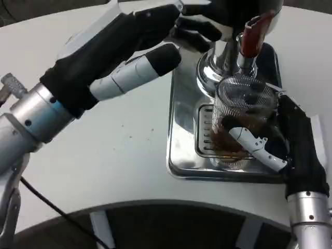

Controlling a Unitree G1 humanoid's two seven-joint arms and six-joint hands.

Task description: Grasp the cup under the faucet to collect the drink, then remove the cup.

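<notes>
- Silver forearm at the near right rises to the right hand point(270, 142), whose fingers wrap the clear plastic cup point(243, 122) and hold it.
- Brown drink fills the lower part of the cup, which is held above the metal drip tray point(179, 129) under the faucet point(248, 49).
- White surface point(114, 155) carries the tray.
- Farther back, the left hand point(155, 31) reaches toward the dispenser's top; it grips nothing there.
- Likely risks: squeezing the thin cup could buckle it and spill; lifting out while drink runs would splash the tray.
</notes>
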